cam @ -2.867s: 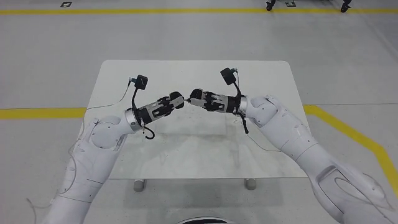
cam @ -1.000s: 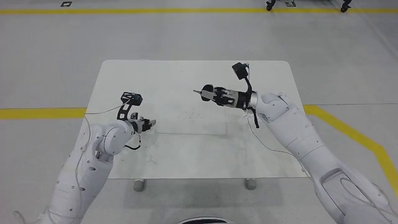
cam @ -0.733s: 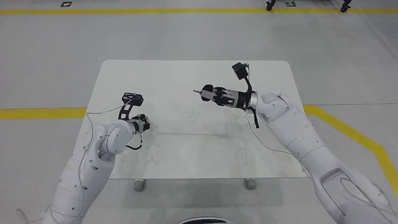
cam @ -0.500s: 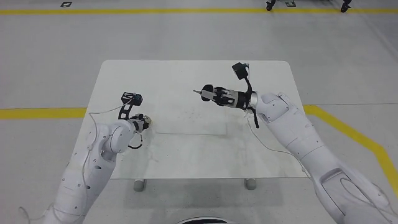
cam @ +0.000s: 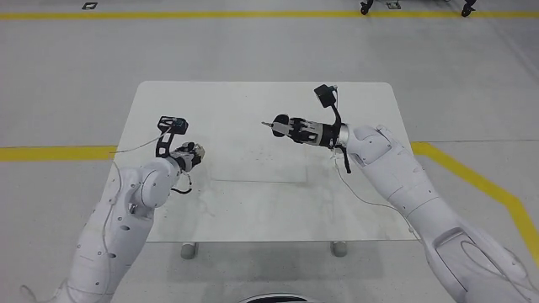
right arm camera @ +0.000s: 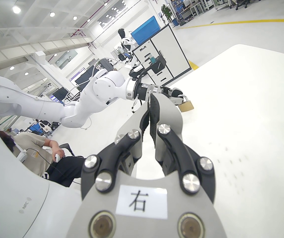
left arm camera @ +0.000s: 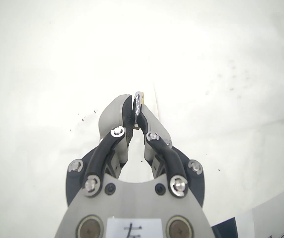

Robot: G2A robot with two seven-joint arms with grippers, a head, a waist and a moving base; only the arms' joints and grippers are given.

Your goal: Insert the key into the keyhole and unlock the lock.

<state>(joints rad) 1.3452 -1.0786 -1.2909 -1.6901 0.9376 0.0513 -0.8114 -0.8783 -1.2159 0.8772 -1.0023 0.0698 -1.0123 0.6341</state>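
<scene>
From above, you see the left gripper [cam: 195, 151] over the left part of the table [cam: 278, 198]. Well apart from it, near the middle, is the right gripper [cam: 276, 124], with the key [cam: 266, 123] poking out of its closed jaws toward the left arm. In your left wrist view, the pads [left arm camera: 128, 117] are drawn narrow onto the lock [left arm camera: 139, 101], pinching its silver-and-brass edge over the white tabletop. In your right wrist view, the fingers [right arm camera: 168, 115] press together, and beyond them the left gripper grips the brass lock by its shackle; whether it touches the table you cannot tell.
</scene>
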